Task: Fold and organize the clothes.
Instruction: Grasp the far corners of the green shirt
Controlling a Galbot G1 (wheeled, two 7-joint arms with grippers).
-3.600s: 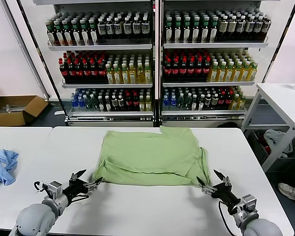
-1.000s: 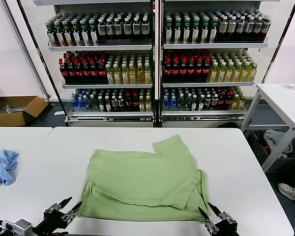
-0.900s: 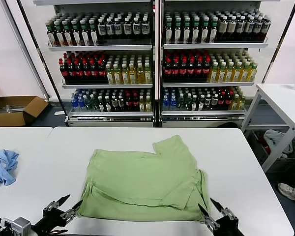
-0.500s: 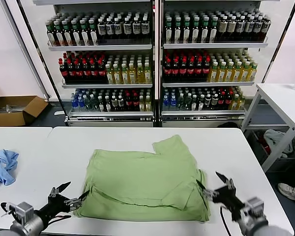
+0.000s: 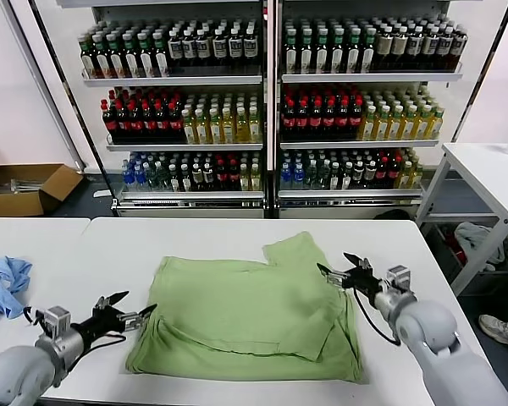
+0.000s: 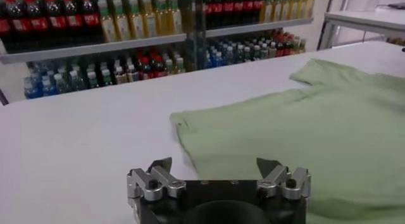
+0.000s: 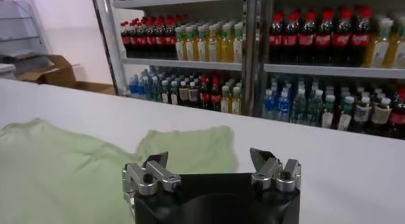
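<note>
polo shirt (image 5: pixel 250 317) flat on counter (image 5: pixel 423 279), sleeve toward shelves | left gripper (image 5: pixel 127 315) at left edge, right gripper (image 5: pixel 343 272) at right edge, fingers spread, empty

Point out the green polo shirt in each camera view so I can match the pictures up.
Head view: green polo shirt lies partly folded mid-table, between both grippers.
Left wrist view: it fills the side beyond the left gripper.
Right wrist view: it lies beyond the right gripper.
Shared landmark: the bottle shelves behind the table.

Shirt (image 5: pixel 250 317): collar, buttons, chest print folded out of sight. Blue cloth (image 5: pixel 2 283) cut by head view's edge. Bottle labels (image 5: pixel 186 127) too small to read.
</note>
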